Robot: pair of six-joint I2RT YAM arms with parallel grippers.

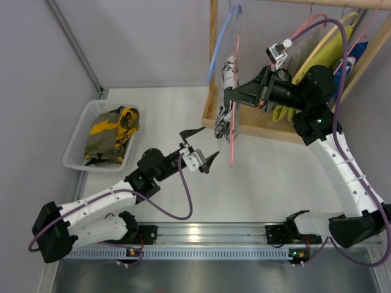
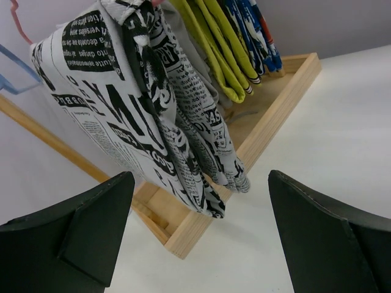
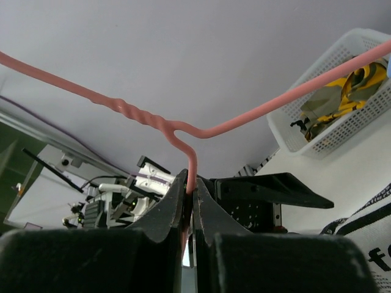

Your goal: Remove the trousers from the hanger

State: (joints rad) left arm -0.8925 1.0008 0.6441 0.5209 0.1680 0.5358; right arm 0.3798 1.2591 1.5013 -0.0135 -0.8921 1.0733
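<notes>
Pinching hanger (image 3: 191, 155) neck, right hand (image 3: 190, 182); left hand (image 1: 211, 142) spread wide facing trousers (image 2: 122, 110); green garments (image 2: 214, 55), wooden rack (image 2: 275, 104) behind.

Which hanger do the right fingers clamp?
The thin pink-red hanger carrying the black-and-white trousers; the light blue hanger hangs untouched.

One pair of soft trousers (image 2: 134, 110) in black-and-white newsprint fabric. Five hangers can be told apart: one thin pink-red wire hanger (image 3: 131, 112), one light blue hanger (image 1: 226, 30), one thicker salmon-pink hanger (image 1: 303, 27), one yellow hanger and another pink hanger. One wooden rack (image 1: 213, 55). One white plastic lattice basket (image 1: 74, 143) with one olive-and-yellow bundle of clothing (image 1: 113, 134). Two white-and-black robot arms: left arm (image 1: 110, 198), right arm (image 1: 342, 171).
</notes>
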